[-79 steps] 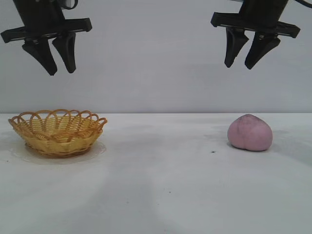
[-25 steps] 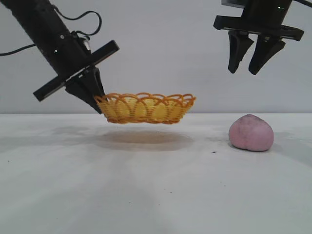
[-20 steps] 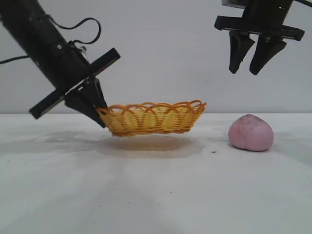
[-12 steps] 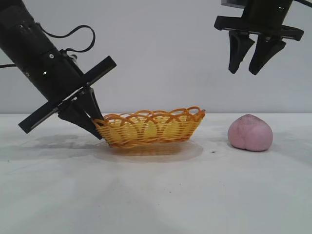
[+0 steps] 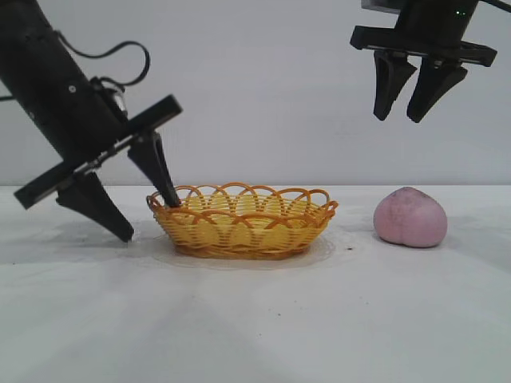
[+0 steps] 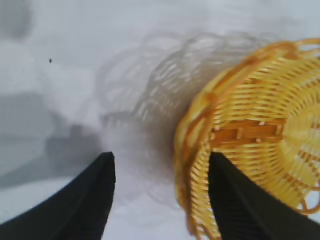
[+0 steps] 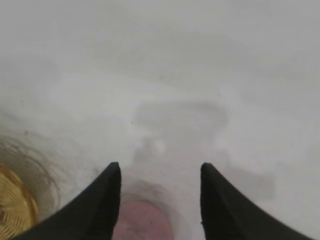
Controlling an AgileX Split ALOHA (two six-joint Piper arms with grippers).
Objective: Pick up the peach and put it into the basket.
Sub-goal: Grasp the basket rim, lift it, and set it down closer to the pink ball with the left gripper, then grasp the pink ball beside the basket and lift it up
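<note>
no readable text, labels, or signs

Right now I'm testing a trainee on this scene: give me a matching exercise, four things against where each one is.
Things:
1. peach
2. basket
3. left tool
4. right tool

Places:
A. open, straddling the basket's rim
B. on the table, mid-scene
C. open, high above the peach
D. on the table, outside the basket

Pairs: 1-D, 2-B, 3-A, 4-C
</note>
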